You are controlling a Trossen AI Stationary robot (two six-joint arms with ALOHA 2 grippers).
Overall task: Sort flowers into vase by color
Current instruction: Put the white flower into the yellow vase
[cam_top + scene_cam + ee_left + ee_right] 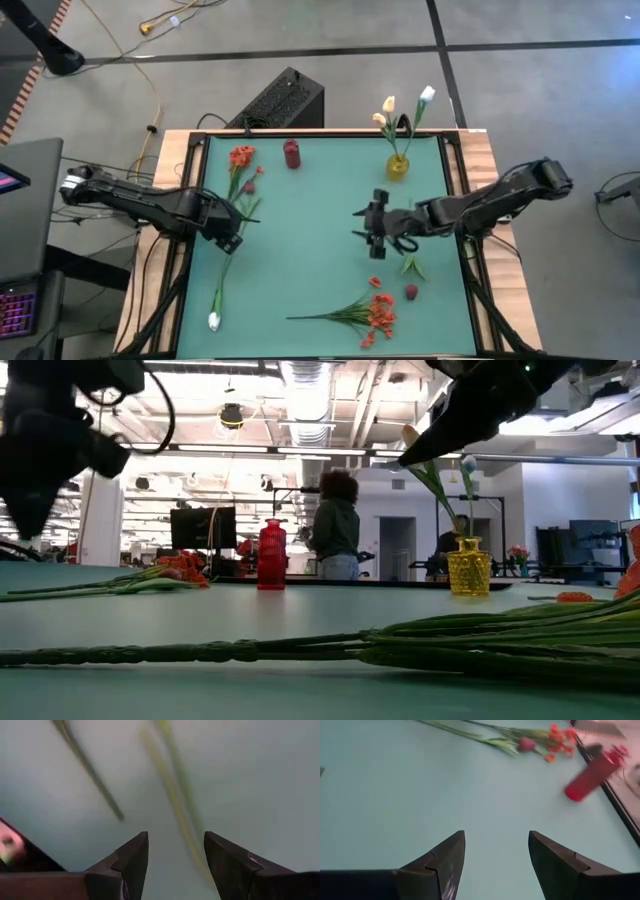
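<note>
Teal tabletop [310, 230] fills the scene, framed by a dark raised rim and wooden borders, with two dark arms reaching in from opposite sides.

Left gripper [232, 228] hovers low near the mat's left edge. Its jaws stand partly open and hold nothing; in the left wrist view the dark fingers [132, 862] frame blurred green stems lying on the mat between and just ahead of them. One long stem runs back from the jaws to a white-budded flower [214, 320] near the front left corner. Ahead of the jaws, a red-orange flower [241, 157] lies by the far left corner, with a dark red bud beside its stem.

Right gripper [372, 231] hangs right of centre, jaws partly open and empty; the right wrist view shows only bare mat between the fingers [445, 862]. Just behind the jaws, toward the right arm, a small green leaf sprig [411, 266] lies on the mat. Farther toward the front edge lies a bunch of red-orange blooms [378, 312] with leafy stems, and a dark red bud [411, 292] beside it.

Beyond the right jaws, at the far edge, a yellow vase [398, 166] holds three pale flowers [388, 105]. A red vase [291, 154] stands well apart from it, left along the same edge, empty.

Open mat lies between the two grippers and across the centre.

A person [336, 525] stands in the room beyond.
</note>
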